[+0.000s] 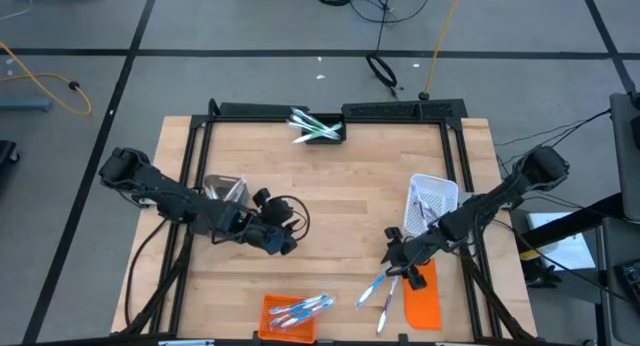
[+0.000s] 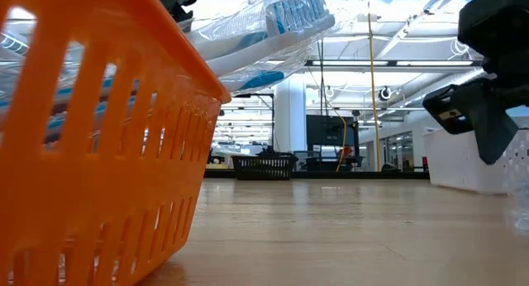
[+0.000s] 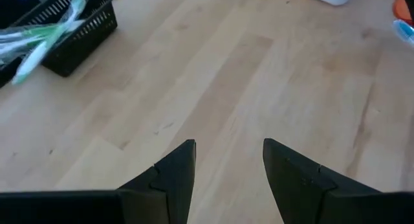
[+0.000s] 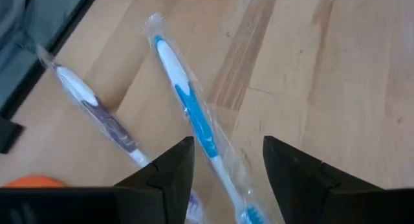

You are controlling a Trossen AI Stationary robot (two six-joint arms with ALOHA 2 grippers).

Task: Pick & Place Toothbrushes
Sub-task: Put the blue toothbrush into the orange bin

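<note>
Table [image 1: 330, 186]: pale wood planks, smooth, matt sheen. Toothbrushes [image 4: 191, 114]: plastic, in clear glossy crinkled wrappers. Orange basket [image 2: 91, 145]: slotted plastic, slightly glossy. Black basket [image 3: 81, 36]: matt plastic mesh.

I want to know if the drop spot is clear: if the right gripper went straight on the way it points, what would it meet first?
Probably the blue wrapped toothbrush on the table, lying between the open fingers of the right gripper.

Two loose toothbrushes [image 1: 380, 291] on the desk [image 1: 340, 186]; one orange basket [image 1: 288, 316] with several toothbrushes, number unclear; one black basket [image 1: 320, 129] with several more; one white mesh basket [image 1: 430, 201]; one flat orange lid [image 1: 422, 298]; two arms
</note>
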